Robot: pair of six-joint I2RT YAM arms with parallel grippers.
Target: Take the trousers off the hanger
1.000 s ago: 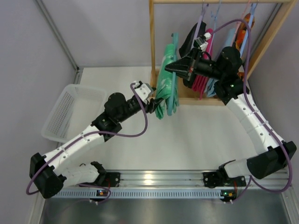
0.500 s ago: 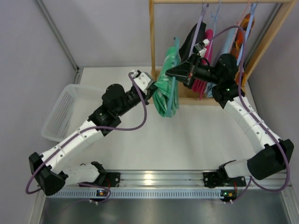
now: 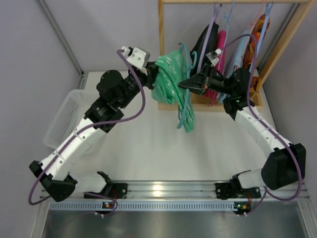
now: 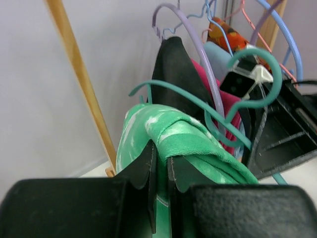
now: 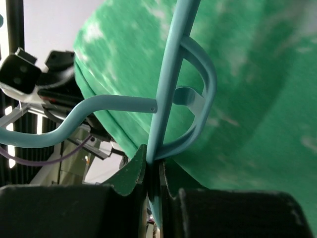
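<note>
Firmly, left hand [image 4: 159, 159] pinches mint-green trousers [image 4: 174, 133] fold; right hand [image 5: 152, 164] clamps hanger [image 5: 171, 64].

Mint-green patterned trousers [image 3: 171, 83] are held bunched mid-air, still draped over the teal hanger [image 5: 170, 74], legs trailing down. Black [image 4: 173, 69], magenta [image 3: 221, 42], light blue [image 3: 242, 48] and orange [image 4: 224, 31] trousers are hung close together to the right.

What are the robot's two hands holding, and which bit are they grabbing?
The left gripper pinches a fold of the mint-green trousers. The right gripper clamps the teal hanger on its straight bar.
</note>
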